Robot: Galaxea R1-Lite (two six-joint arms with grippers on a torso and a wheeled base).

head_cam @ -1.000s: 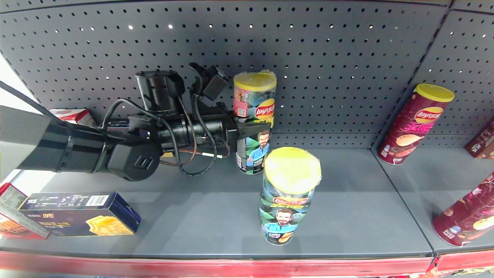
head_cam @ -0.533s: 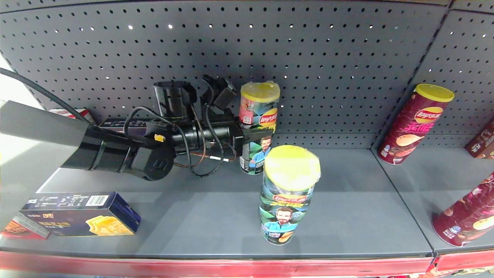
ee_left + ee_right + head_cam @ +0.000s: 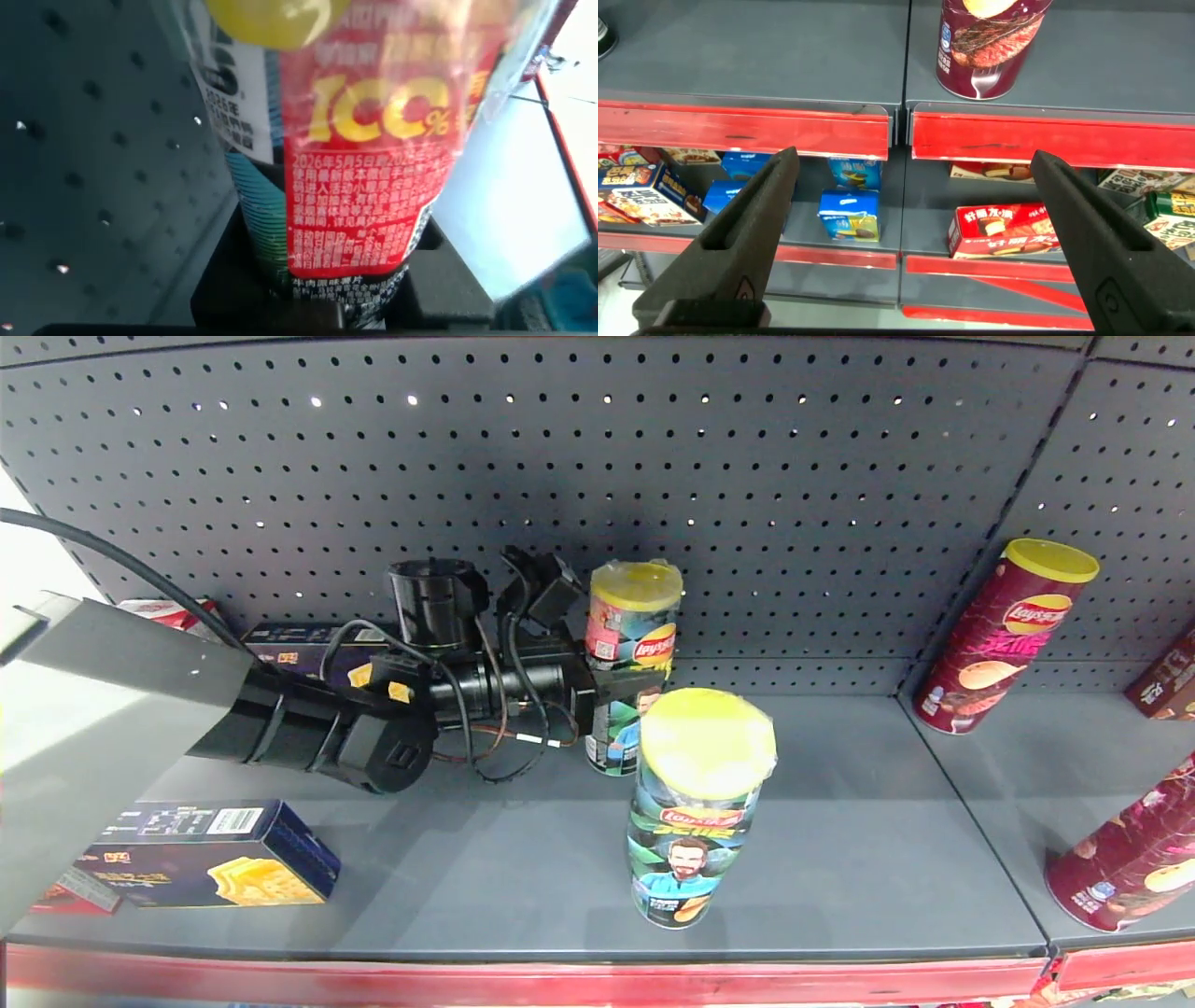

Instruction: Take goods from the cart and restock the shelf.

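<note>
My left gripper is shut on a green chips can with a yellow lid, held upright at the back of the grey shelf, close to the pegboard. Its base is at or just above the shelf surface; I cannot tell which. In the left wrist view the can sits between the fingers of the left gripper. A second green can stands just in front and slightly right of it. My right gripper is open and holds nothing, low in front of the shelf's red edge.
Two maroon chips cans stand at the right; one maroon can is above the right gripper. A dark blue box lies front left, more boxes behind the arm. Lower shelves hold snack boxes.
The left arm has moved lower and a little to the right with the can, bringing it down toward the shelf near the pegboard. The front can has not moved.
</note>
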